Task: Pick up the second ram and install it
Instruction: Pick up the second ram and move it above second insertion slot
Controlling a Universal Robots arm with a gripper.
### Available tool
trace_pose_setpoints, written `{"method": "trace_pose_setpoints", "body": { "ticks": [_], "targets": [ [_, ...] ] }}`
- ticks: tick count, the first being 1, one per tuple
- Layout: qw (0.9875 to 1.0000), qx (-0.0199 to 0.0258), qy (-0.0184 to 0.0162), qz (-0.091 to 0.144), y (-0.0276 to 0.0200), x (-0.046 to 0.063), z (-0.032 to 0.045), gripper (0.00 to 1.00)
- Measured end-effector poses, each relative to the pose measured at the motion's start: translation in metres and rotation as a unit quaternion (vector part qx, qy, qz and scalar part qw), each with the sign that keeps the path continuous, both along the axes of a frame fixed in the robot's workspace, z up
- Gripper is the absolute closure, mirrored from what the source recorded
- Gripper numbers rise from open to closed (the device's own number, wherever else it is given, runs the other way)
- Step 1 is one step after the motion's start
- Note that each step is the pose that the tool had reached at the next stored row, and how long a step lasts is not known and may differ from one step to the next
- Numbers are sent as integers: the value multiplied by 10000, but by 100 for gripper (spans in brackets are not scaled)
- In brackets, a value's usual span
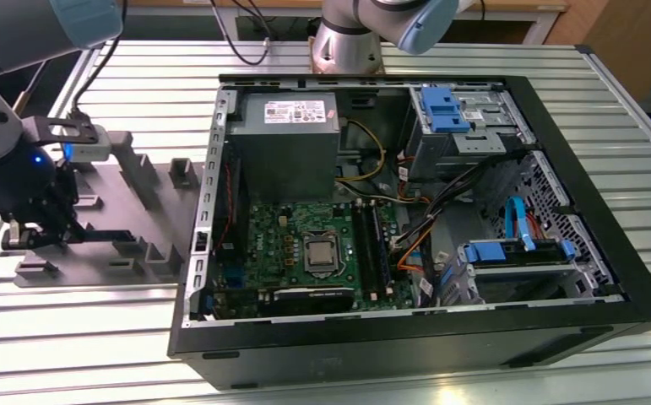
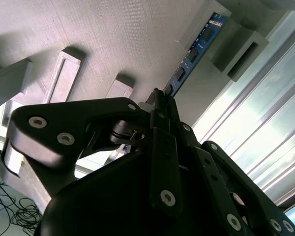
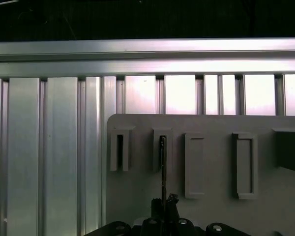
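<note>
The second ram (image 2: 194, 51) is a thin green-blue stick with small black chips, standing on edge over the grey fixture (image 2: 103, 34). My gripper (image 2: 160, 101) is shut on its near end. In the first wrist view the second ram (image 3: 162, 169) shows edge-on, its far end in a slotted block of the grey fixture (image 3: 211, 128), with the gripper (image 3: 164, 209) just behind it. In the exterior view the gripper (image 1: 35, 234) is at the exterior view's left, holding the dark second ram (image 1: 94, 234) level, low over the grey fixture (image 1: 133, 190).
An open computer case (image 1: 595, 253) lies to the exterior view's right of the fixture, with the green motherboard (image 1: 291, 245) and its long black slots (image 1: 372, 245) inside. A grey power supply (image 1: 285, 143), blue drive brackets (image 1: 443, 110) and loose cables (image 1: 438, 202) crowd the case. A ribbed metal table (image 1: 78, 329) lies underneath.
</note>
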State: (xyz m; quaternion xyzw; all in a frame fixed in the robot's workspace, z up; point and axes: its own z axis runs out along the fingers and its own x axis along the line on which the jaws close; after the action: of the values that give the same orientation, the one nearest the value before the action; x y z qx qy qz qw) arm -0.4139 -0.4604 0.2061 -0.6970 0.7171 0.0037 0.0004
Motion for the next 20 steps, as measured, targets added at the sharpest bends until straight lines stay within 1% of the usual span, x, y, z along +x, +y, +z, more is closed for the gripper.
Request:
{"method": "trace_pose_setpoints", "body": {
  "ticks": [20],
  "targets": [
    [10000, 0, 1, 0, 0, 0, 38, 86]
  ]
}}
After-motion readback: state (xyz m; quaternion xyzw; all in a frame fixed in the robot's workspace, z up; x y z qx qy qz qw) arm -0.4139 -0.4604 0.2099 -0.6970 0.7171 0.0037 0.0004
